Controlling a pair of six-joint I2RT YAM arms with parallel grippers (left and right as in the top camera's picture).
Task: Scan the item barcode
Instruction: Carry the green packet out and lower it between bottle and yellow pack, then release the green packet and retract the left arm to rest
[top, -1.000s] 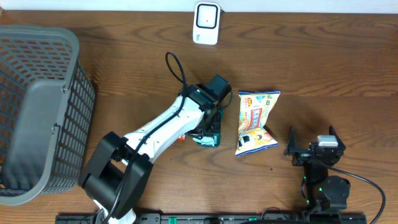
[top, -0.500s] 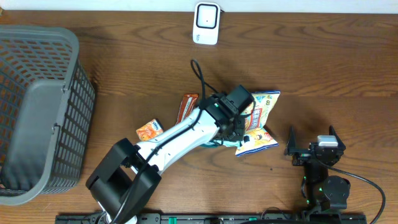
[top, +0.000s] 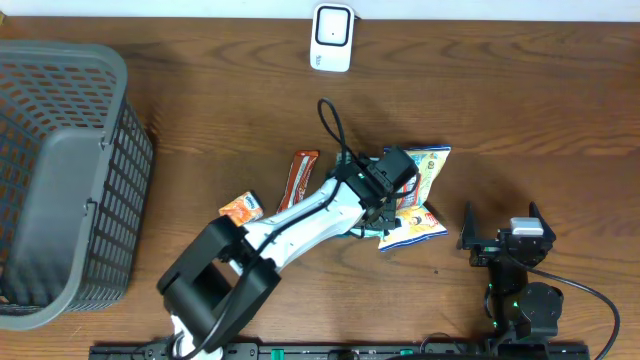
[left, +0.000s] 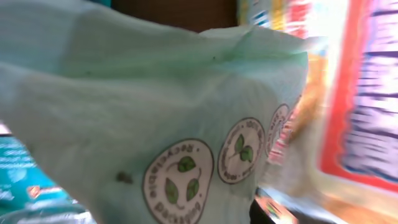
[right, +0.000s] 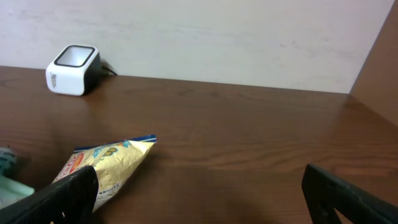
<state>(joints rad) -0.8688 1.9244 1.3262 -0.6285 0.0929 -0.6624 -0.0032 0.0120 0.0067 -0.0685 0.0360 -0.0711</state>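
Gripping a green pack (left: 155, 124), the left tool (top: 378, 212) is seen beside the chips (top: 430, 160). The right tool (top: 501, 218) is open. Next, the pack will likely be let go right here, on the table.

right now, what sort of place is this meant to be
Probably a mock shop checkout: a white barcode scanner at the back, a grey mesh basket to one side, and snack packets lying between.

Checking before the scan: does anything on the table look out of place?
The pale green packet in the left pincer overlaps the chip bag, crowding that wrist's view. Nothing looks spilled or torn.
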